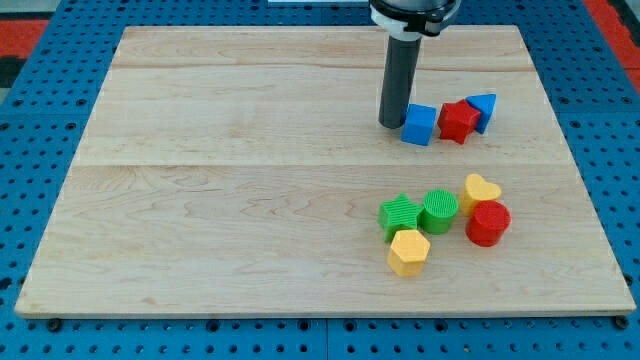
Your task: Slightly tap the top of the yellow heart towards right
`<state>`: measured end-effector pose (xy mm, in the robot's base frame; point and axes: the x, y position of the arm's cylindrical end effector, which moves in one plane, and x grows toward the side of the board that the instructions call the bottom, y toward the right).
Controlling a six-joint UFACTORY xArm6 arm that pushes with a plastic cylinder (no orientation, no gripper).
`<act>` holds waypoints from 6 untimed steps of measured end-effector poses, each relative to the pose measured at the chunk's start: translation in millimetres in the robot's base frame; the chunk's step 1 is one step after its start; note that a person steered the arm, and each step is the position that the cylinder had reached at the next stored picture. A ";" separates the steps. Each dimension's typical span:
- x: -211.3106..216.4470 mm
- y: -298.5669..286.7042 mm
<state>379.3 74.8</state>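
Observation:
The yellow heart (481,190) lies at the view's lower right, touching the red cylinder (488,223) just below it and next to the green cylinder (439,210) on its left. My tip (391,123) is well above and to the left of the heart, right against the left side of the blue cube (419,124).
A red star (458,121) and a blue triangular block (483,110) sit in a row right of the blue cube. A green star (400,215) and a yellow hexagon (408,251) lie left of and below the green cylinder. The wooden board (200,200) rests on a blue pegboard.

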 end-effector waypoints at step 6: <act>106.8 133.8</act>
